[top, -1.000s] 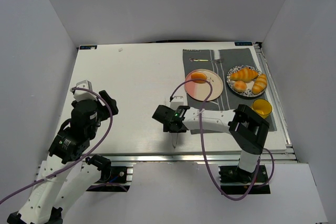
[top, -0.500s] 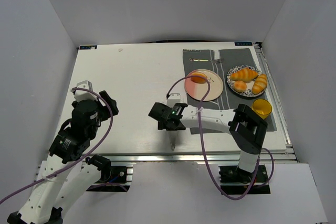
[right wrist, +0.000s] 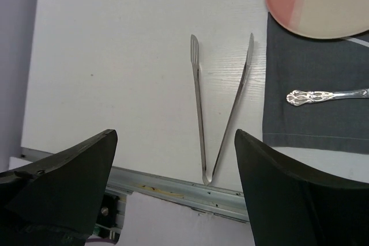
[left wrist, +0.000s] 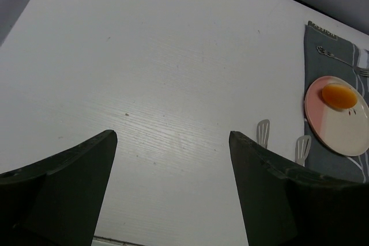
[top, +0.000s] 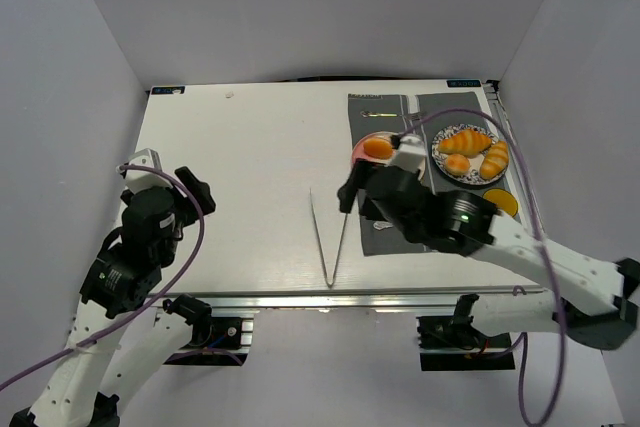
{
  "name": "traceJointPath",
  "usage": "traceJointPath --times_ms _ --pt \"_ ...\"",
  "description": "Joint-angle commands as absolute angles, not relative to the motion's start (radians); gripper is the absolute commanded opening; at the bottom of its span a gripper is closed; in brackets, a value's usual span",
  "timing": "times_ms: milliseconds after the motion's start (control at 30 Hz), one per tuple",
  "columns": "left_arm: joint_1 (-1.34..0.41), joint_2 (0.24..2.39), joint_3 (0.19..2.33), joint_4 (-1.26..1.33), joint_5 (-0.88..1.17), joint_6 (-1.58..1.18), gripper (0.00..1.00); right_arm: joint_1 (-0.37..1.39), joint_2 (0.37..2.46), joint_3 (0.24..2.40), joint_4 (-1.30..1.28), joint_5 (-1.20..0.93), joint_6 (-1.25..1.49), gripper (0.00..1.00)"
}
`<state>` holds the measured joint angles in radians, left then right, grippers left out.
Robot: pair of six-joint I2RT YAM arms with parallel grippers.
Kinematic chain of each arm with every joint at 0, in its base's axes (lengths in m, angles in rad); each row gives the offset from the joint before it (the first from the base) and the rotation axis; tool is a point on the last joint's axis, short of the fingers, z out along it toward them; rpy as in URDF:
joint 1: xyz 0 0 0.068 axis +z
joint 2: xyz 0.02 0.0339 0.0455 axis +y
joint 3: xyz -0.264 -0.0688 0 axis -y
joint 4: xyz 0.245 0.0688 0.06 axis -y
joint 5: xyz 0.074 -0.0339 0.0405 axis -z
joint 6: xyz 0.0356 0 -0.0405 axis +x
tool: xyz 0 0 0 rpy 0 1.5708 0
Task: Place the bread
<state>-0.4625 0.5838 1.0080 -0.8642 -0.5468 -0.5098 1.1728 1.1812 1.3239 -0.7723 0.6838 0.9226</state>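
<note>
The bread (top: 378, 148), a small glossy orange bun, lies on the far part of the pink plate (top: 364, 163); the left wrist view shows the bread (left wrist: 339, 95) on that plate (left wrist: 343, 131) too. My right gripper (top: 352, 195) hangs open and empty high above the plate's near side. In its own view the right gripper (right wrist: 174, 136) looks down on metal tongs (right wrist: 222, 113) and the plate's rim (right wrist: 323, 10). My left gripper (top: 193, 191) is open and empty over the left of the table, far from the bread (left wrist: 172, 135).
Metal tongs (top: 330, 237) lie spread in a V near the front edge. A grey placemat (top: 385, 107) holds the pink plate, cutlery (right wrist: 328, 94) and a patterned plate (top: 441, 144) with croissants (top: 466, 141). A yellow cup (top: 504, 202) peeks out behind my right arm.
My right gripper opened and let go of the tongs, which now lie spread on the table. The right arm rose and swung right, over the placemat. The left arm shifted slightly.
</note>
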Motion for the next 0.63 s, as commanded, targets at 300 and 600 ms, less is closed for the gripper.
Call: traceJointPath --times_ms 300,600 --pt "-0.466 0.558 0.989 -0.876 -0.554 -0.525 0.90 1.177 0.842 1.095 -0.824 0.765 1.008 0.89" --pt "-0.468 0.541 0.959 -0.874 -0.545 -0.534 0.90 1.177 0.919 1.098 -0.845 0.778 1.006 0.90"
